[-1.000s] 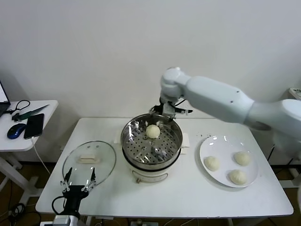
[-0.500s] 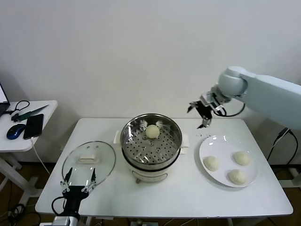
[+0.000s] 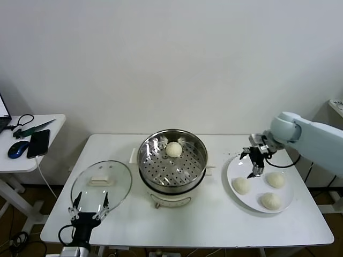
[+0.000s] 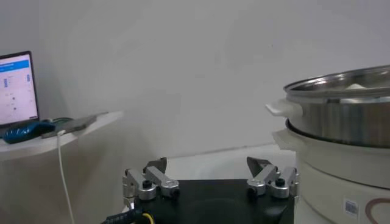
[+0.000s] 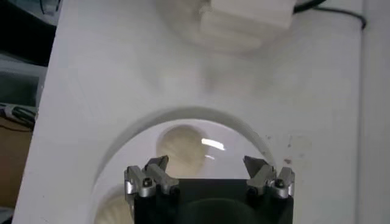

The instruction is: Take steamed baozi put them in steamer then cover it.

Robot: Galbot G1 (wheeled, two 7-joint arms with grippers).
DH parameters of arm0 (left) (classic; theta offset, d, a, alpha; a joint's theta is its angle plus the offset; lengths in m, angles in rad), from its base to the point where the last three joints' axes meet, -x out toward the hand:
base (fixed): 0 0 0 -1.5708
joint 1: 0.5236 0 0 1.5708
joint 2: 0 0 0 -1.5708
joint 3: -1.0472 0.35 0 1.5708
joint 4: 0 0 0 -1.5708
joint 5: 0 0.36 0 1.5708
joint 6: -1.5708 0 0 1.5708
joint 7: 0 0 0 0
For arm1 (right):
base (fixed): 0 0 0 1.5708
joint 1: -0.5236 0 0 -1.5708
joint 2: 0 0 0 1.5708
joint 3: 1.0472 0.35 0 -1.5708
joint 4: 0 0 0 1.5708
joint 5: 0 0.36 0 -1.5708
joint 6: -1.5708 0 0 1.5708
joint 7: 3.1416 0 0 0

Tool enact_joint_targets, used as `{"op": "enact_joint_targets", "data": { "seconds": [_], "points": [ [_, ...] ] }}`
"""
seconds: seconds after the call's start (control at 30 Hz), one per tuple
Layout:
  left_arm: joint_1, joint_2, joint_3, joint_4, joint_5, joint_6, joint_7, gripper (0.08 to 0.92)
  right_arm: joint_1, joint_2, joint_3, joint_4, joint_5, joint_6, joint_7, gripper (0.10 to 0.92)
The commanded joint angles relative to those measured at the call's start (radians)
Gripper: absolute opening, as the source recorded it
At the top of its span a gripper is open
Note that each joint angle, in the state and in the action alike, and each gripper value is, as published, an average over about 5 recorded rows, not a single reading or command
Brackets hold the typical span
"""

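While one bun already sits in the pot, the scene reads as follows:

Right tool (image 3: 256, 165): hangs over the back-left part of the white plate (image 3: 236, 171), jaws wide apart and holding nothing; in its wrist view the fingers (image 5: 149, 178) frame a bun on the plate below.

Left tool (image 3: 89, 208): parked well above the near left edge of the bench (image 3: 214, 214), just in front of the cover, jaws wide and empty; its fingers (image 4: 149, 182) show spread in the wrist view.

Steamer (image 3: 172, 160): stands in the middle of the bench, uncovered, its perforated tray showing.

Baozi in the steamer (image 3: 173, 149): one, lying on the tray toward the back rim.

Baozi on the plate: three, one at the left (image 3: 241, 185) just below the right tool, one at the right (image 3: 276, 180), one at the front (image 3: 270, 201); none of them touches the tool.

Cover (image 3: 102, 184): lies flat on the bench to the left of the steamer, white handle up, apart from the pot.

Side table (image 3: 32, 147): stands to the far left, carrying a blue mouse (image 3: 18, 148) and a dark phone (image 3: 39, 142).
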Motion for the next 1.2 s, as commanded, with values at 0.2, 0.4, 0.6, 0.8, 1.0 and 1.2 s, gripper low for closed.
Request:
{"op": "enact_joint_targets", "data": {
  "seconds": [0.2, 0.4, 0.6, 0.8, 1.0, 1.2],
  "points": [
    [0.012, -0.005, -0.003, 0.004, 0.004, -0.003, -0.003, 0.823, -0.235, 0.035, 0.164, -0.092, -0.08, -0.015, 0.012, 0.823],
    [0.012, -0.007, -0.002, 0.011, 0.013, -0.004, -0.003, 0.823, -0.244, 0.068, 0.182, -0.123, -0.082, -0.006, 0.013, 0.823],
    [0.009, -0.006, -0.003, 0.016, 0.014, -0.006, -0.003, 0.823, -0.247, 0.095, 0.196, -0.153, -0.086, 0.003, 0.013, 0.823],
    [0.006, -0.007, -0.002, 0.021, 0.017, -0.005, -0.003, 0.823, -0.248, 0.114, 0.2, -0.185, -0.098, 0.02, 0.008, 0.823],
    [0.004, -0.007, -0.002, 0.024, 0.018, -0.005, -0.004, 0.823, -0.244, 0.117, 0.201, -0.188, -0.092, 0.029, 0.005, 0.77],
    [0.002, -0.008, 0.0, 0.024, 0.018, -0.004, -0.004, 0.823, -0.226, 0.098, 0.19, -0.17, -0.073, 0.028, 0.007, 0.704]
  ]
}}
